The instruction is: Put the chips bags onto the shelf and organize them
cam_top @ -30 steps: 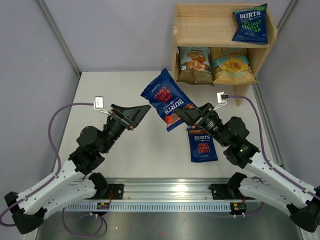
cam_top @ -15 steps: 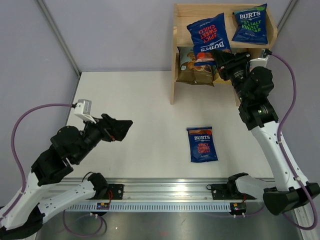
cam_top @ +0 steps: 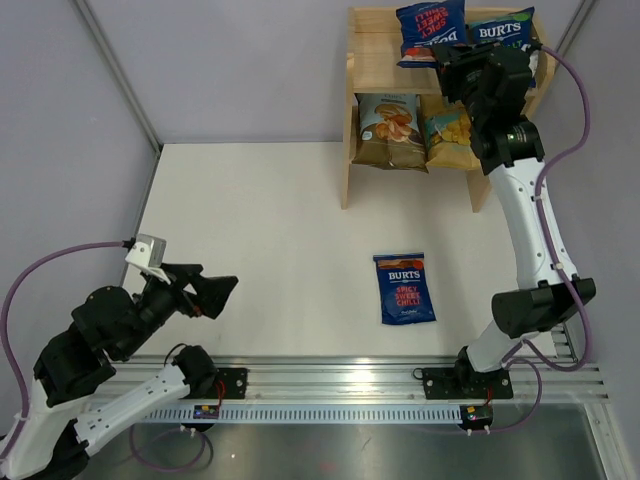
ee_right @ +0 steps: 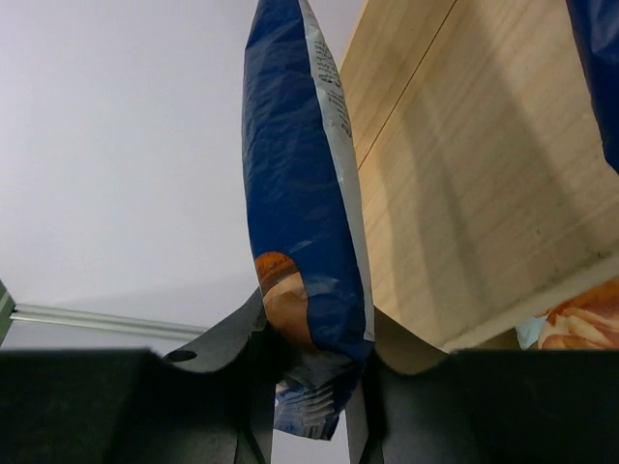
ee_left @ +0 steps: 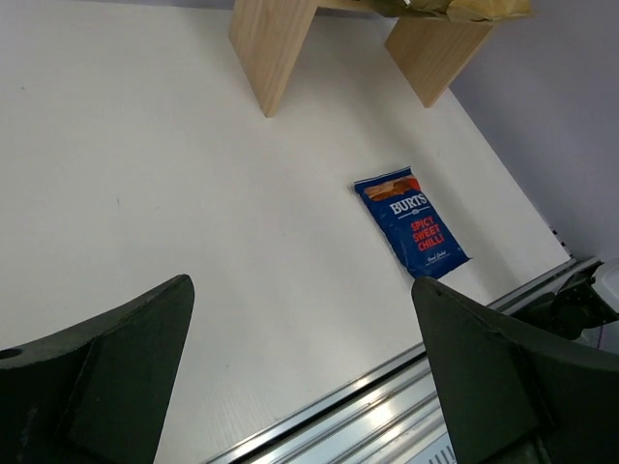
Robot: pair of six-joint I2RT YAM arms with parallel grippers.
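Right gripper (ee_right: 311,353) pinches blue bag (ee_right: 300,193) by its bottom | bag upright over shelf (cam_top: 385,55) top, beside shelved bag (cam_top: 500,30) | left gripper (ee_left: 300,290) open, far from shelf.

Dark blue on the flat bag (cam_top: 405,288), lettered white and red, against a white counter (cam_top: 260,220). Dark blue too on the raised bag (cam_top: 430,22), with red lettering and an orange patch. Pale bare wood on the shelf (cam_top: 375,60). Tan and teal on the right lower bag; light blue and olive on the left lower bag.
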